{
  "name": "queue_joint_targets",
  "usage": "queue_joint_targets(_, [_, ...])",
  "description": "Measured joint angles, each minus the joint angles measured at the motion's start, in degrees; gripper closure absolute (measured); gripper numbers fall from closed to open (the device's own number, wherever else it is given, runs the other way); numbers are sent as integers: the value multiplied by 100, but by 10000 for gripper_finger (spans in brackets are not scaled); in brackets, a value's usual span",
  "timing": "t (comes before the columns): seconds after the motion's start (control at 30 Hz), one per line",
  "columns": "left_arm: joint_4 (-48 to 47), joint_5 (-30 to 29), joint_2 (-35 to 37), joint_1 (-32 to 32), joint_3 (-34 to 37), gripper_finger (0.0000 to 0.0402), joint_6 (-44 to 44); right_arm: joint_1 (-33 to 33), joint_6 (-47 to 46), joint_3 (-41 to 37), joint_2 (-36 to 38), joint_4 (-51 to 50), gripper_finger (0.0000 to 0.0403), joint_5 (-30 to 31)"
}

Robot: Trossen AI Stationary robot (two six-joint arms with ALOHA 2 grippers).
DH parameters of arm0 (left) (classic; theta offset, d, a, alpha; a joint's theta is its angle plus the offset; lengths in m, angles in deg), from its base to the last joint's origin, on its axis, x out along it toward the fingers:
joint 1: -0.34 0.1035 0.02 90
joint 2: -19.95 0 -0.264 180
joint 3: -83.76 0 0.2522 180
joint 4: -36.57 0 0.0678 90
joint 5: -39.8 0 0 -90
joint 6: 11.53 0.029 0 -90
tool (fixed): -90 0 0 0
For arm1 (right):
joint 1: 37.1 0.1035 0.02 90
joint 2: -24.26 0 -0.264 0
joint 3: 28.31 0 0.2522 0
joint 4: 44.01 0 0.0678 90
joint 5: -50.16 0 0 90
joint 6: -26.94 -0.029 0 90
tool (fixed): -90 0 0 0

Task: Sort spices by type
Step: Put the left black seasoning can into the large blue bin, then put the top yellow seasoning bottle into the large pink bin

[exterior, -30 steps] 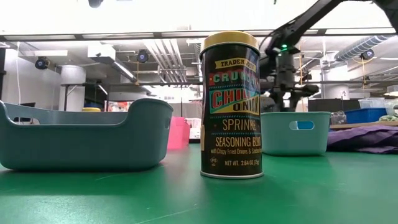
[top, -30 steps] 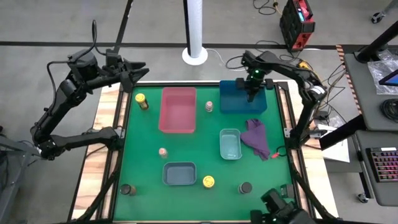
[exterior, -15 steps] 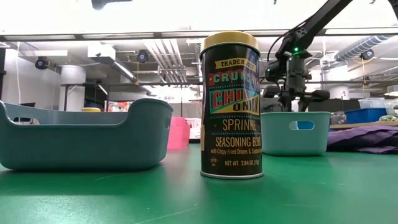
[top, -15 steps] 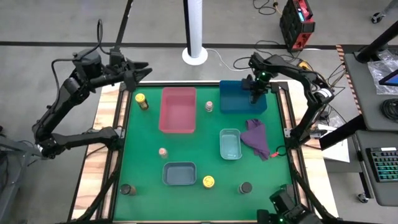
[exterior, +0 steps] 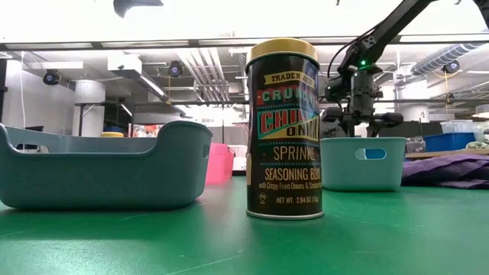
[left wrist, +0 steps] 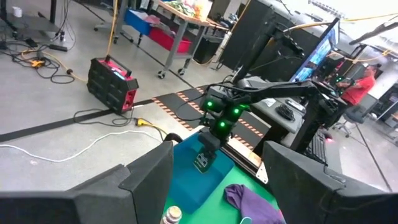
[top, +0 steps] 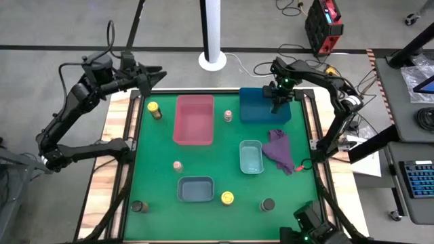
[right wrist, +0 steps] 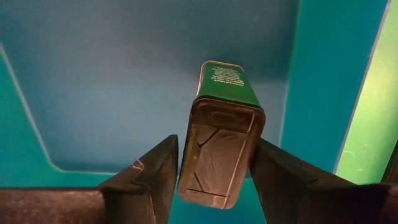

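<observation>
Right gripper (top: 277, 103) hung over the dark blue tray (top: 256, 107), fingers flanking a slim rectangular spice tin (right wrist: 221, 152); whether they still pinched it, I couldn't tell. Left gripper (top: 154, 73) idled off-table, fingers spread.

A crumpled purple cloth (top: 280, 150) lies right of centre, touching a small light-teal plastic tray (top: 251, 156). A pink rectangular tray (top: 194, 119) sits upper centre, a dark blue tray (top: 258, 106) upper right, a grey-blue tray (top: 196, 190) lower centre.
</observation>
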Motion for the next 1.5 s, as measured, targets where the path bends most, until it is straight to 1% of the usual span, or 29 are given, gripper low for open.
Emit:
queue_joint_targets(0.13, [-3,2,23,-2,0,169,-77,0,43,61,69,-11,226,3])
queue_joint_targets(0.33, [-10,7,69,-4,0,169,-109,-1,590,152,91,-6,213,13])
queue_joint_targets(0.5, [-11,9,85,-2,0,169,-107,0,923,148,91,-3,215,142])
queue_joint_targets(0.67, [-13,13,95,-2,0,169,-131,0,1053,173,95,-41,214,198])
queue_joint_targets(0.87, [-137,48,158,-4,0,169,-325,0,1143,579,106,-297,207,340])
queue_joint_targets(1.07, [-476,50,260,-5,0,169,-365,103,1075,1092,302,-370,212,432])
queue_joint_targets(1.2, [-793,48,300,-76,0,169,-367,368,1054,1240,719,-201,216,830])
queue_joint_targets(1.33, [-1247,27,313,-198,0,169,-377,878,1035,1241,1280,264,221,1056])
queue_joint_targets(1.4, [-1496,-258,289,-267,0,169,-520,1172,1034,1241,1537,506,223,1128])
queue_joint_targets(1.5, [-1879,-696,164,-398,0,169,-680,1660,1032,1241,1869,842,226,1509])
